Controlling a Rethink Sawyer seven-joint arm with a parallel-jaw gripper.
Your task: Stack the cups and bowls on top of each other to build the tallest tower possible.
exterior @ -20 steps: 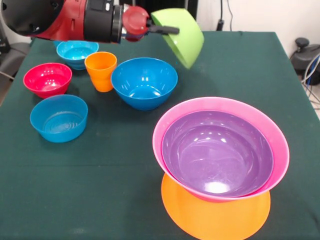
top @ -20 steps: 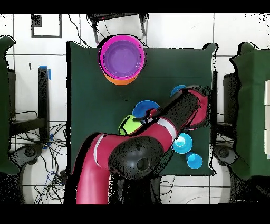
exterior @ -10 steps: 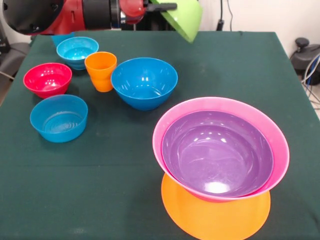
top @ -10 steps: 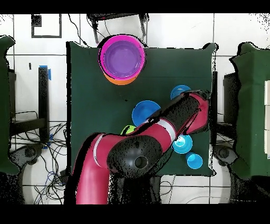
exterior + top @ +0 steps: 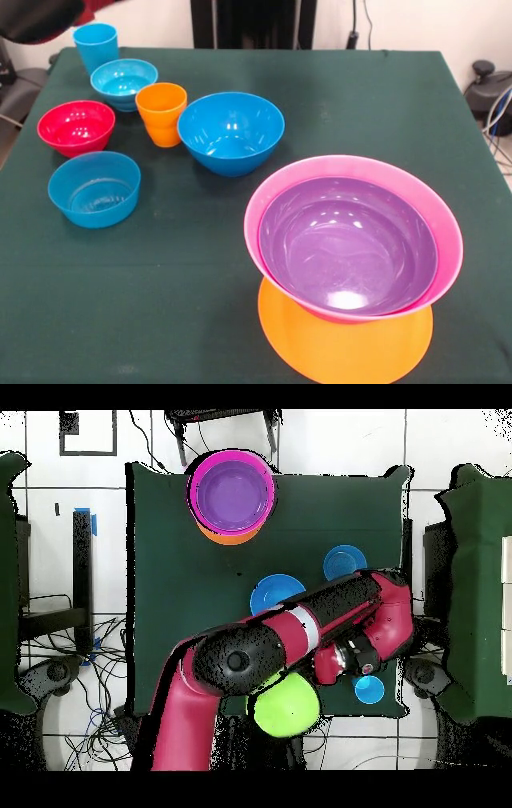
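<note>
The gripper (image 5: 322, 674) could not be made out clearly beneath the red arm (image 5: 300, 634) in the overhead view, so whether it was wide, narrow or clamped on anything could not be told — though the green bowl (image 5: 285, 704) hung at the bench's (image 5: 336, 104) robot-side edge, just beside the wrist, apparently carried there. The tower (image 5: 352, 256) stood at the opposite side: pink bowl (image 5: 276, 188) with the purple bowl (image 5: 348, 244) nested inside, on the orange plate (image 5: 344, 348). Loose pieces waited apart — a large blue bowl (image 5: 230, 132), orange cup (image 5: 161, 114), red bowl (image 5: 76, 126), two small blue bowls (image 5: 94, 188) and a light blue cup (image 5: 95, 46). The risk, judged from here: the green bowl, held well off from the tower, could slip or swing, or clip the loose pieces on the way across.
</note>
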